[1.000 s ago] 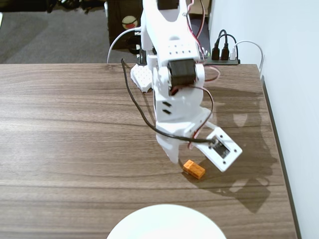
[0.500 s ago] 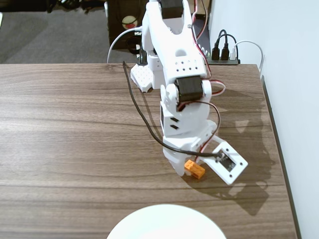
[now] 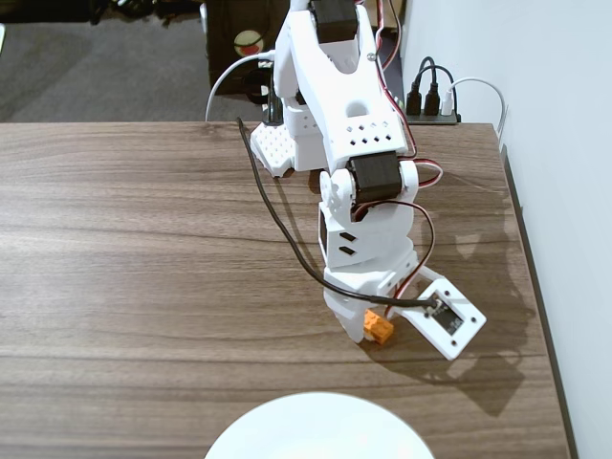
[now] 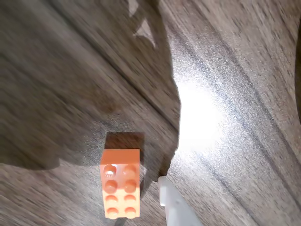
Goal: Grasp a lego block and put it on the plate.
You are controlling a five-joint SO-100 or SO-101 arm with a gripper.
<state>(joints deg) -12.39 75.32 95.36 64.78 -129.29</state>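
I see the brick [image 3: 379,329] lying on the wooden table [image 3: 143,268], a little above the rim of the plate [image 3: 320,421] in the fixed view and somewhat toward the right of the plate's middle. It is not on the plate; bare wood lies between them. The gripper [image 3: 368,332] is low over the brick, and the arm covers part of it in this view.

In the wrist view the brick [image 4: 120,183] lies flat with its studs up, two rows of four, and one white fingertip [image 4: 175,203] comes in from the bottom edge just beside the brick's right long side. I cannot tell if it touches. I do not see the other finger in this view, so I cannot say whether the gripper is spread or closing; nothing shows it holding the brick yet.

About handling, I judge the brick to be very light, hard and stiff, not fragile. Its smooth plastic sides can be slippery, and a push from one finger alone could make it slide or turn on the table [image 4: 225,117]. I would take it across the narrow width, one finger on each long side, near the middle of its length, low on the walls and not on the studs.
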